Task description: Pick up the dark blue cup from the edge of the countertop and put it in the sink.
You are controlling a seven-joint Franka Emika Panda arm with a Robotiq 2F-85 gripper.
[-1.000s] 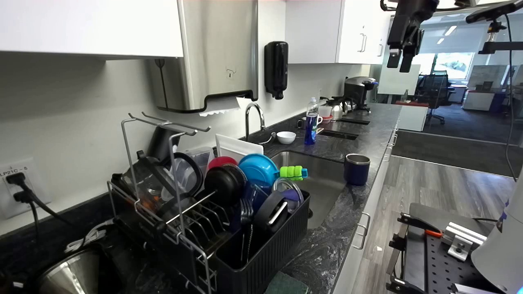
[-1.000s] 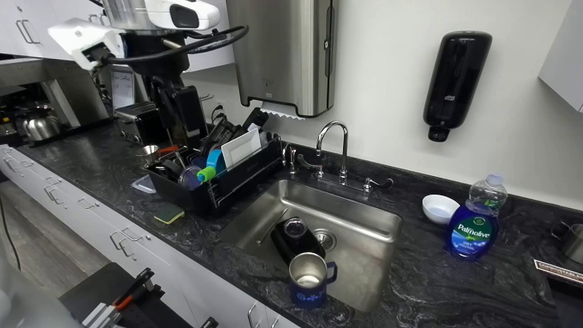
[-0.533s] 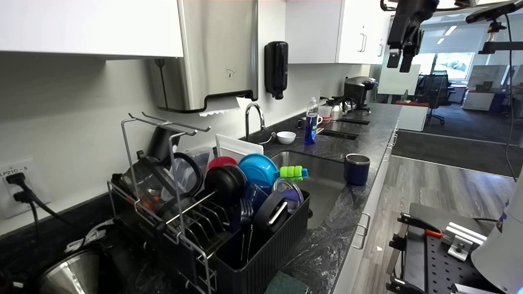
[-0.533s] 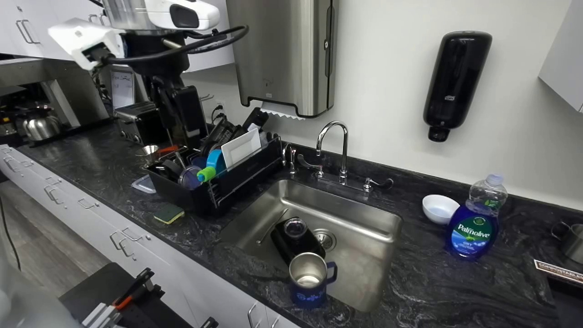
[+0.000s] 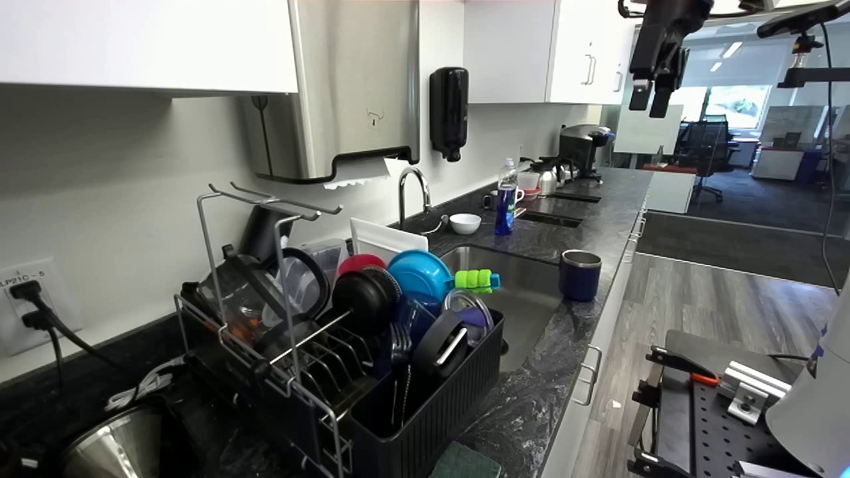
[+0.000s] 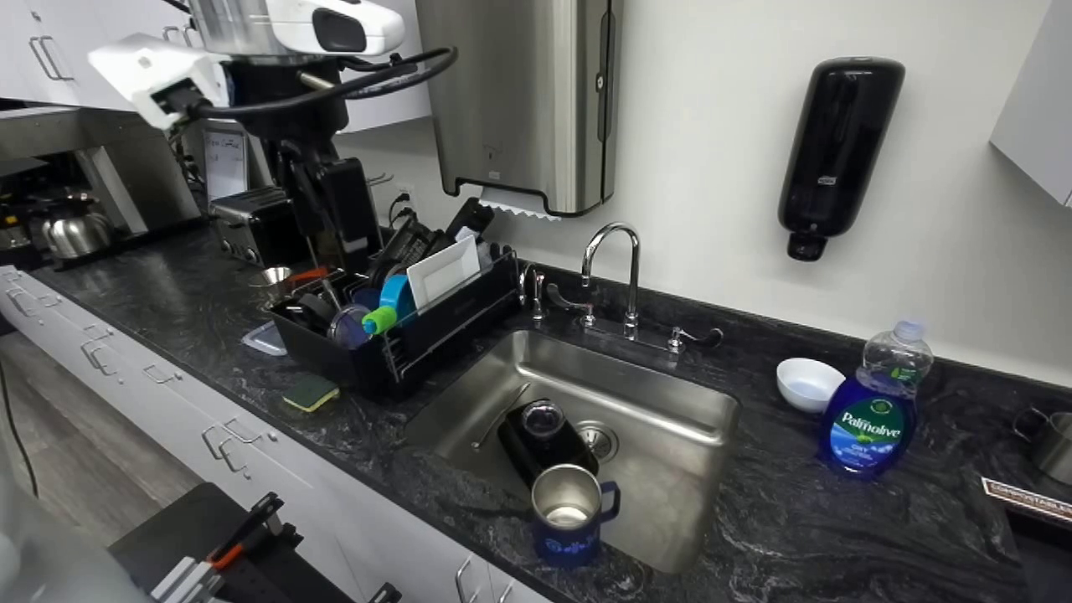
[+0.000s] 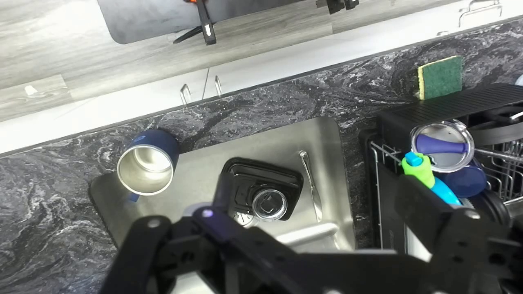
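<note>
The dark blue cup (image 5: 579,279) stands upright at the front edge of the dark countertop, beside the sink (image 5: 531,299). In an exterior view the cup (image 6: 568,532) shows its open top, and its handle extends over the sink (image 6: 662,502). In the wrist view the cup (image 7: 165,141) is left of my gripper (image 7: 322,200), at the rim of the sink (image 7: 192,179). My gripper is open and empty, with its fingers wide apart. It also shows in both exterior views (image 5: 651,106) (image 6: 343,226), high above the counter and apart from the cup.
A black tray (image 7: 261,177) with a clear round lid and a knife (image 7: 312,185) lie in the sink. A full dish rack (image 6: 368,352), a sponge (image 6: 311,393), the faucet (image 6: 633,276), a white bowl (image 6: 809,385) and a soap bottle (image 6: 875,419) stand around it.
</note>
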